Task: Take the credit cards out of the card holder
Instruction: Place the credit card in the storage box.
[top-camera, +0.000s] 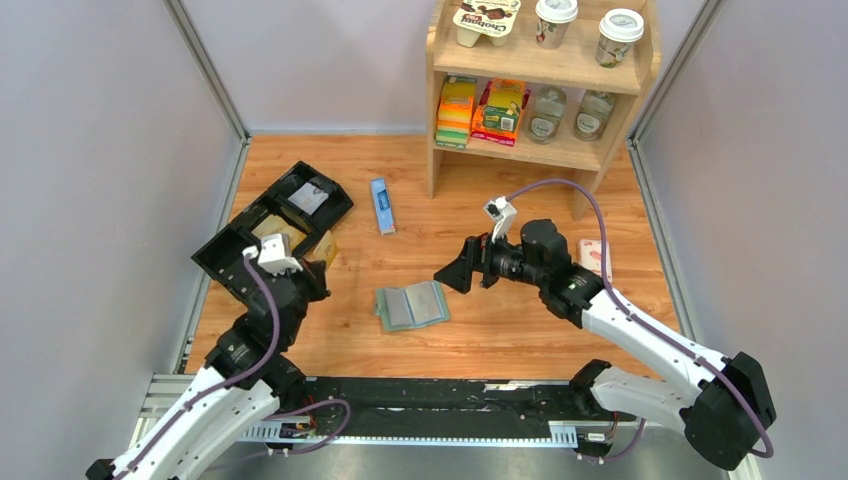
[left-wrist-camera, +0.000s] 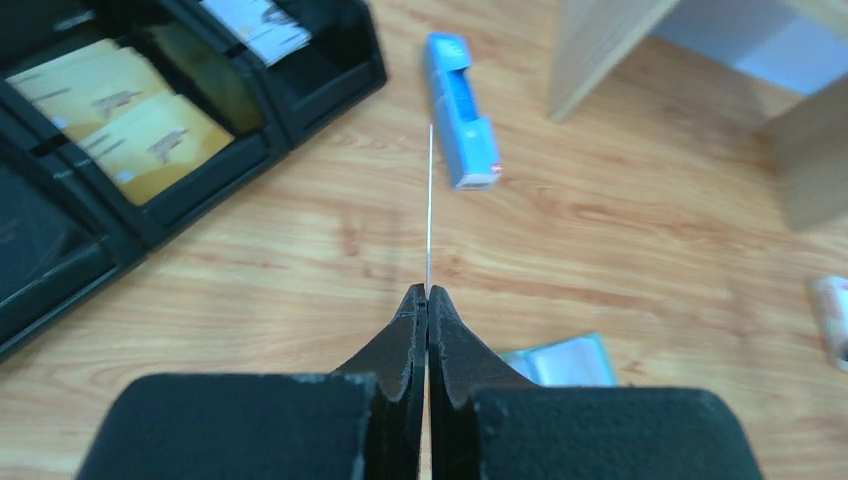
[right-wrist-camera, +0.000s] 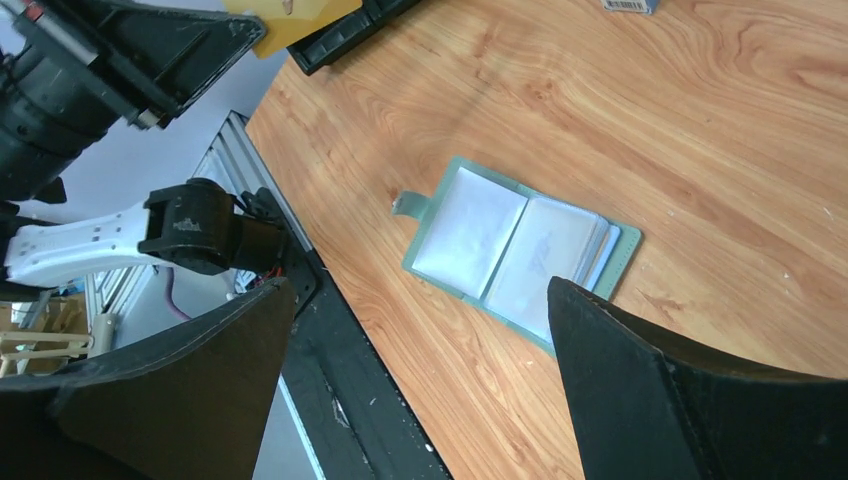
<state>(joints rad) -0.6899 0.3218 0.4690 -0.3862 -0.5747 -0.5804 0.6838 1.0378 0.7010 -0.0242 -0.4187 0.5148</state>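
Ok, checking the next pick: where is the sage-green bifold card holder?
Top view: the sage-green card holder lies open on the wooden table, near its centre, beside the open right hand.

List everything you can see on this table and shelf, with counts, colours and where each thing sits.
Wallet: one, grey-green, open, table centre.
Held card: one, golden, in left pincer.
Tray cards: several, tan, one tray compartment.
White card: one, white, another compartment.
Tray: one, black, table left.
Box: one, blue, beside shelf.
Shelf: one, wooden, far right.
Cups: two, white, shelf top.
Yogurt pack: one, brown-white, shelf top.
Cartons: two stacks, orange-green, lower shelf.
Jars: two, clear, lower shelf.
Packet: one, pinkish, by right arm.
Left pincer: one, black, shut on held card.
Right pincer: one, black, open near wallet.
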